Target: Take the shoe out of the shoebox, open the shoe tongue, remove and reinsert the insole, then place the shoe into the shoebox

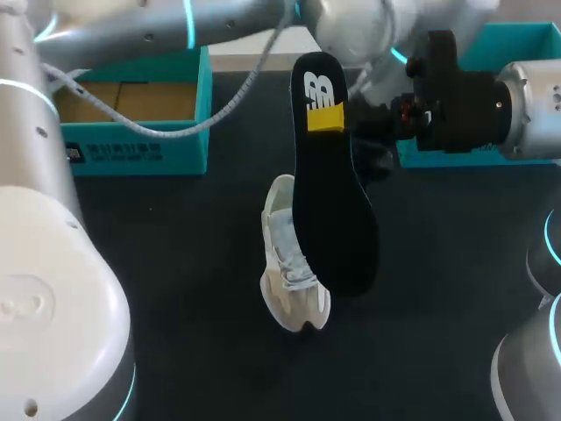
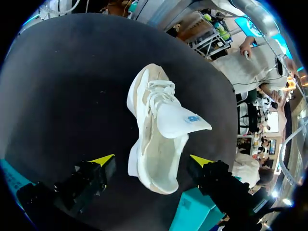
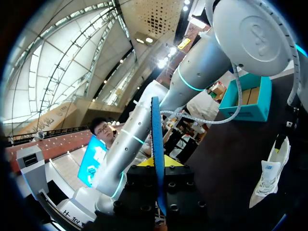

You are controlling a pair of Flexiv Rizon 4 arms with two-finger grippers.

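A dark table (image 1: 175,289) is seen from above, with two robot arms over it. A teal shoebox (image 1: 131,149), open and with no shoe inside, sits at the table's rear left corner. A second teal box part (image 1: 526,39) (perhaps the lid) sits at the rear right. A white shoe (image 1: 282,263) lies out on the middle of the table with its tongue (image 2: 185,120) pulled up and open. A black insole (image 1: 333,210) hangs above the shoe, clear of it, narrow end uppermost.

The insole looks thin, light and bendable, yet it keeps its shape when held by one end. Gripping near the narrow heel end leaves the broad front free to lead into the shoe. The shoe looks soft and light and would likely slide on the table, so it should be steadied at the heel sides.

The right arm comes in level from the table's right edge. The right gripper (image 3: 158,166) is pinched on the insole, one finger on each face. The left arm reaches across the rear. The left gripper (image 2: 153,161) hangs over the shoe's heel end, fingers spread wide and apparently touching nothing.
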